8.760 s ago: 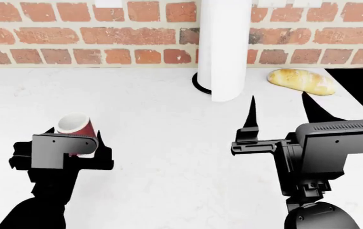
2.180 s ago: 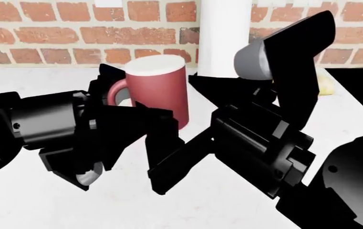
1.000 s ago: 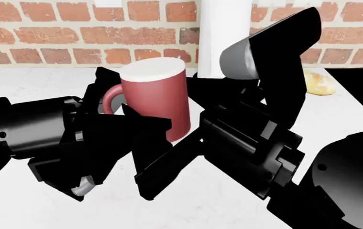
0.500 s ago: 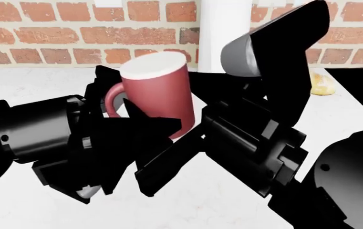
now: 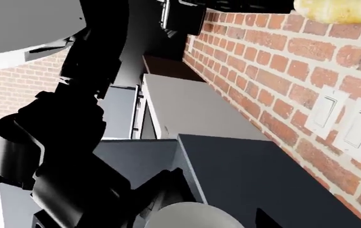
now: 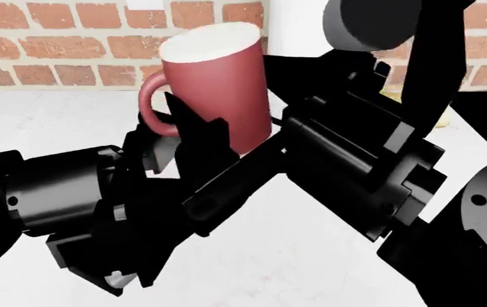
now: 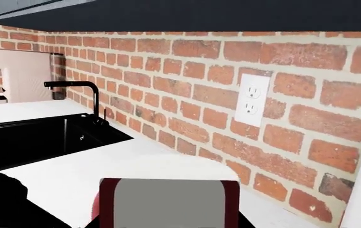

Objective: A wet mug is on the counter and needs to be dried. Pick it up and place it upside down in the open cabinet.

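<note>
Mug (image 6: pixel 213 83) upright, mouth up, above counter (image 6: pixel 38 121); both arms' fingers crowd its base, grip state unclear

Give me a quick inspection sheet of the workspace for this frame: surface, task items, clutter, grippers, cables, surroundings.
Surface: white counter, bare where visible.
Job's things: mug lifted off the counter, roughly upright, white opening up, handle toward the robot's left.
Clutter: paper-towel roll behind the mug; bread loaf mostly hidden behind the right arm.
Grippers: left gripper and right gripper both crowd the mug's lower body; which one bears it cannot be told.
Cables: nothing seen.
Surroundings: brick wall with outlet; black sink with faucet; open cabinet not identifiable.
</note>
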